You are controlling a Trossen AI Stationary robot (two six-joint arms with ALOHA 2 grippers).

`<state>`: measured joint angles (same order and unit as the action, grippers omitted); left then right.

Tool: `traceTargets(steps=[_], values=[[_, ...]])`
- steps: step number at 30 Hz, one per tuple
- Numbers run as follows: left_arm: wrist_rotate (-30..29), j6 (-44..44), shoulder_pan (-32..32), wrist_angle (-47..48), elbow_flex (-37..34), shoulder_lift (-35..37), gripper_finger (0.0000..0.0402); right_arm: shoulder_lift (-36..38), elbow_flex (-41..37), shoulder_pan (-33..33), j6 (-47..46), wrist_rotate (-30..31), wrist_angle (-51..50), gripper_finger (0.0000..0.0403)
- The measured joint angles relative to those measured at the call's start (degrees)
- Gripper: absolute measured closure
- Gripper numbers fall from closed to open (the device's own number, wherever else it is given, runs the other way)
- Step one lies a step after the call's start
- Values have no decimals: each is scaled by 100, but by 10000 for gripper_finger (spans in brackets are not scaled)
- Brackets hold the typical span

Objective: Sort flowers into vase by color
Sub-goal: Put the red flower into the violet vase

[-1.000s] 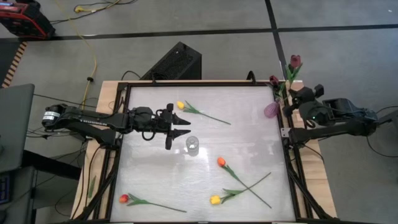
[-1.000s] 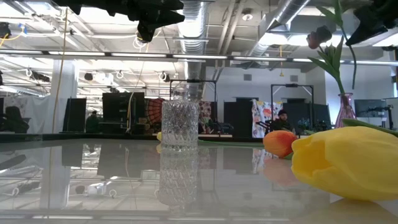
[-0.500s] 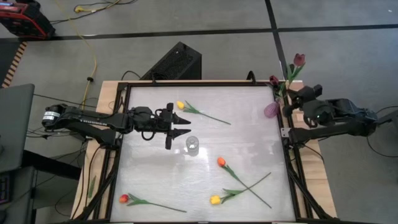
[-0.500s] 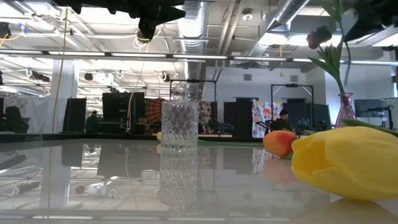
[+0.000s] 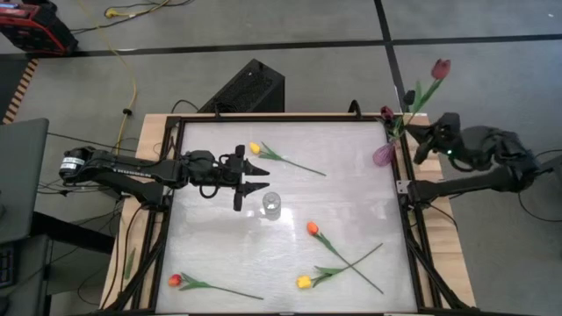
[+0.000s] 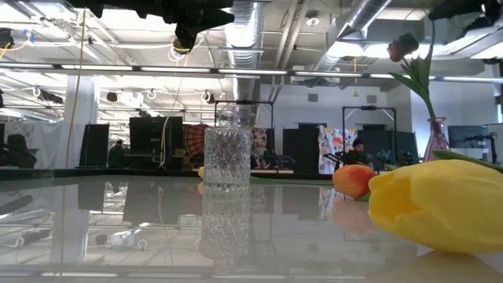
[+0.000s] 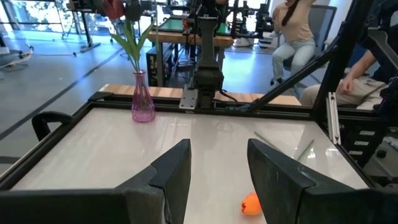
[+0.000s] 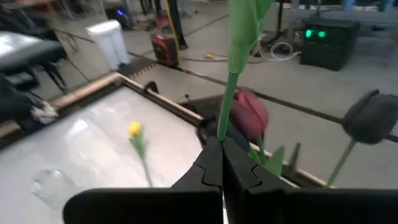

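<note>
My right gripper (image 5: 413, 132) hangs past the table's far right corner, shut on a dark maroon tulip (image 5: 440, 68). Beside it, a small purple vase (image 5: 384, 155) stands on the table's right edge with a dark tulip (image 5: 386, 112) in it. My left gripper (image 5: 262, 178) hovers open over the table's left half, pointing level at a clear glass vase (image 5: 271, 204). Several tulips lie flat on the table: a yellow one (image 5: 255, 148), an orange one (image 5: 312, 228), another yellow one (image 5: 304, 282) and a red one (image 5: 175, 280). My right gripper pinches the maroon tulip's thin green stem (image 8: 222, 127) between its two fingertips. The fingers lie across the stem. The stem rises slanting above the fingers, with the head (image 5: 440, 68) uppermost. The gripper hides the stem's lower end.
A black frame (image 5: 176, 123) borders the white table. The right arm's base (image 7: 205, 74) stands at the right edge, near the purple vase. In the low view, a yellow tulip head (image 6: 440, 204) lies close to the camera. People sit beyond the table's right side.
My right gripper has risen and rolled while staying shut on the stem. The maroon tulip has tipped with it, its head swinging farther out past the table's far right corner. The left arm has kept still.
</note>
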<state>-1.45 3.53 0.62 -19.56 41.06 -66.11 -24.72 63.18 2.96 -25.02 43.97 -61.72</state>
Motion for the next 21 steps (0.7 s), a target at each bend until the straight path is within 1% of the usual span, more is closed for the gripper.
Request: traceTargets(steps=[2, 4, 8, 13, 16, 18, 21], values=[[0, -72, 0, 69, 0, 0, 255, 3, 115, -2, -2, -293, 77, 385], [0, -120, 0, 119, 0, 0, 255, -18, 253, 0, 2, -495, -54, 385], [0, -181, 0, 96, 0, 0, 255, -53, 583, -46, 1, -504, -783, 385], [-1, -183, 0, 90, 0, 0, 255, -46, 860, -137, -87, 147, -867, 385], [0, -184, 0, 86, 0, 0, 255, -133, 789, -159, -141, 305, -231, 385], [-2, -209, 0, 82, 0, 0, 255, -323, 736, -151, -1, -82, 203, 385], [-4, -291, 0, 82, 0, 0, 255, -734, 727, -151, 305, -1039, 842, 385]])
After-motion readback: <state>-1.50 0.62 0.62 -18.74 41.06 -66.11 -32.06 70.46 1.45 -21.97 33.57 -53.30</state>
